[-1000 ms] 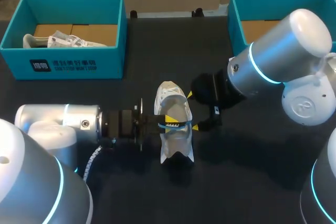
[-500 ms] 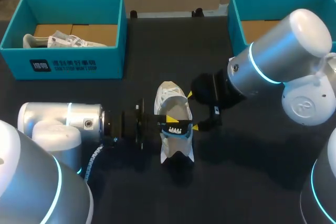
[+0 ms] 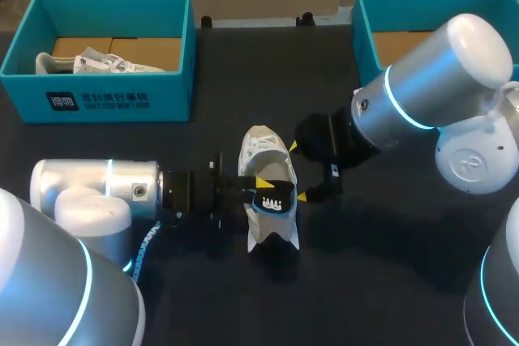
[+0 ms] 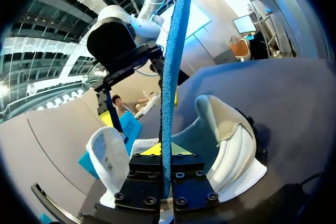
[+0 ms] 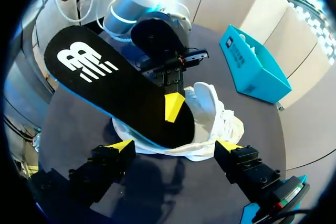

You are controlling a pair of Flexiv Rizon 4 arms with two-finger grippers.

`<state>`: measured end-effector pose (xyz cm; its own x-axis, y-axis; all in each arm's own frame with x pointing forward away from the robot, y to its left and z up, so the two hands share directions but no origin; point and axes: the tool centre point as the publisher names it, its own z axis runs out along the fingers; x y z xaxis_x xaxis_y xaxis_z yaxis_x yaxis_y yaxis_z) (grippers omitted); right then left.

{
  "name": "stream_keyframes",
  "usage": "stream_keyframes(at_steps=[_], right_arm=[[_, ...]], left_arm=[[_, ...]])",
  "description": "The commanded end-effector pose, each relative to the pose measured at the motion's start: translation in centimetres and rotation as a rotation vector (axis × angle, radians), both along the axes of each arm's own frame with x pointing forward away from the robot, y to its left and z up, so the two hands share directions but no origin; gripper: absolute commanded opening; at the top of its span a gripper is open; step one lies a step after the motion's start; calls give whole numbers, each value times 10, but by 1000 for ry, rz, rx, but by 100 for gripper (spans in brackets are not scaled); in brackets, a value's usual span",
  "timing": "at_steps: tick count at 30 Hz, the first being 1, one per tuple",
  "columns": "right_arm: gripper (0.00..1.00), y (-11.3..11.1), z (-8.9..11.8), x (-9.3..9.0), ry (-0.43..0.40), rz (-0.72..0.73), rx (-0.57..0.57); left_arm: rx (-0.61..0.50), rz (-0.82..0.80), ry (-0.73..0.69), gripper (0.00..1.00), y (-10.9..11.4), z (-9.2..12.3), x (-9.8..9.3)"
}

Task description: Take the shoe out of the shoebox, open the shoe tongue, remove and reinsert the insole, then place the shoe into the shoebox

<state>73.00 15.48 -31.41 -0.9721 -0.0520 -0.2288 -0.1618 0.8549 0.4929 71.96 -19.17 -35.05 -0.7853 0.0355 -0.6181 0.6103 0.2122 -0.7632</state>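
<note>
A white shoe (image 3: 268, 160) lies on the dark table at the middle, its opening facing up. My left gripper (image 3: 265, 190) is shut on the insole (image 3: 274, 199), held over the shoe's opening. The insole has a black top with a white logo and a blue underside. In the left wrist view the insole (image 4: 171, 72) stands edge-on, clamped in my left gripper (image 4: 166, 153), with the shoe (image 4: 233, 140) beneath. My right gripper (image 3: 298, 173) stands open at the shoe's right side. In the right wrist view my right gripper (image 5: 176, 148) is open, with the shoe (image 5: 215, 121) and insole (image 5: 105, 85) ahead.
A teal shoebox (image 3: 122, 101) at the back left holds another white shoe (image 3: 93, 62). A second teal box (image 3: 365, 26) stands at the back right, partly hidden behind my right arm. Bare dark table lies in front of the shoe.
My left wrist has turned and shifted slightly, so the insole shows its black logo face from above instead of its blue edge. The right arm and shoe have not moved.
</note>
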Motion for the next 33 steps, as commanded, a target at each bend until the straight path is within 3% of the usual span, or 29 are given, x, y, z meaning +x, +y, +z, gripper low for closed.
stream_keyframes(at_steps=[1,9,10,11,14,17,28,33], right_arm=[[100,0,-1,0,-1,1,0],[100,0,-1,0,-1,1,0],[100,0,-1,0,-1,1,0],[100,0,-1,0,-1,1,0],[100,0,-1,0,-1,1,0],[100,0,-1,0,-1,1,0],[100,0,-1,0,-1,1,0],[100,0,-1,0,-1,1,0]], left_arm=[[12,7,-3,0,-4,-7,7],[14,9,8,0,-7,-5,9],[11,8,9,3,-7,-3,8],[8,7,9,16,-7,-1,8],[3,7,11,33,-5,2,6],[-2,9,10,37,-3,5,6],[-33,5,17,35,-3,22,2],[18,18,34,33,-1,30,-4]])
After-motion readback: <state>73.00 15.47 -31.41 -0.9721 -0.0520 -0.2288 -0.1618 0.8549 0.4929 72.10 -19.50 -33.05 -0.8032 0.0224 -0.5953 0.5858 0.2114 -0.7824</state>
